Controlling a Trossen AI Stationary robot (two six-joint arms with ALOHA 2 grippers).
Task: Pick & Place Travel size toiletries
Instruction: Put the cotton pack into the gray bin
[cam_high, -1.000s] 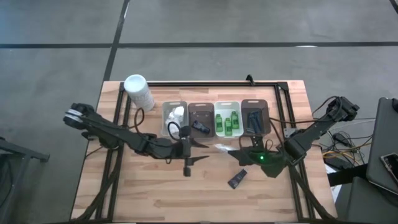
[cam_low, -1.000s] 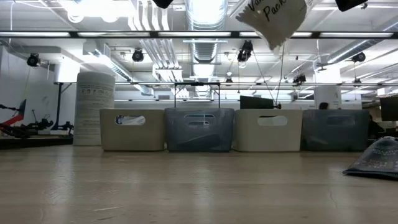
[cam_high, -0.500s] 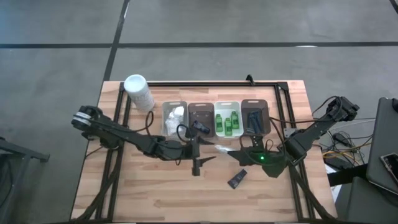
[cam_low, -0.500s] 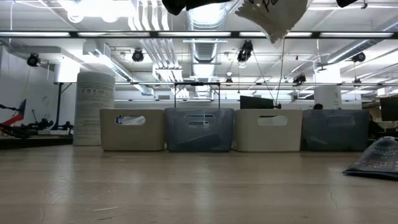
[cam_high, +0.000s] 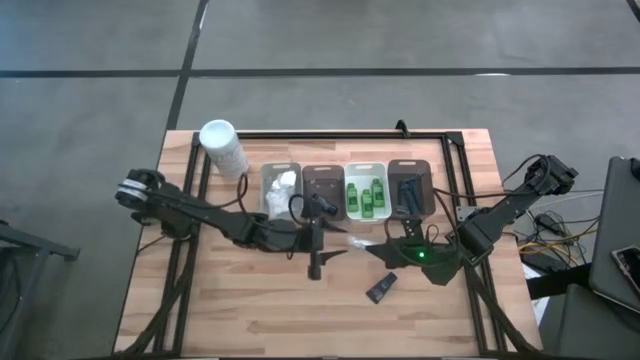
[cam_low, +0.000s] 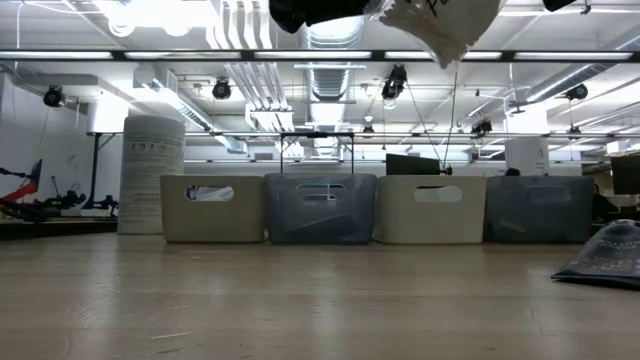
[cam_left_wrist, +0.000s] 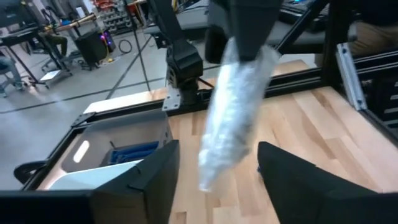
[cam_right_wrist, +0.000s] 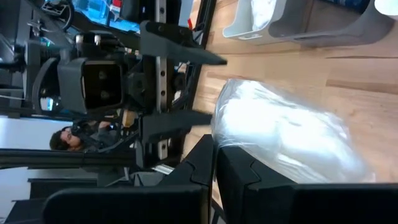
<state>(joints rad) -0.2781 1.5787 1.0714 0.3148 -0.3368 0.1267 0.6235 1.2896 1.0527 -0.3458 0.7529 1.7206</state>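
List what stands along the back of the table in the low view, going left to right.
Tall white container → beige tray → dark grey tray → second beige tray → second dark grey tray. Nearer the camera, at the far right, lies a dark packet.

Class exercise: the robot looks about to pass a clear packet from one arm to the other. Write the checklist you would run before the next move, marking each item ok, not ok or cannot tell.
1. Right pincer shut on the clear packet: ok.
2. Packet lifted off the table: ok, it hangs high in the low view.
3. Left pincer open: ok, fingers spread.
4. Packet between the left fingers: cannot tell; it hangs just ahead of them.
5. Grey tray holding white puffs has room: cannot tell.
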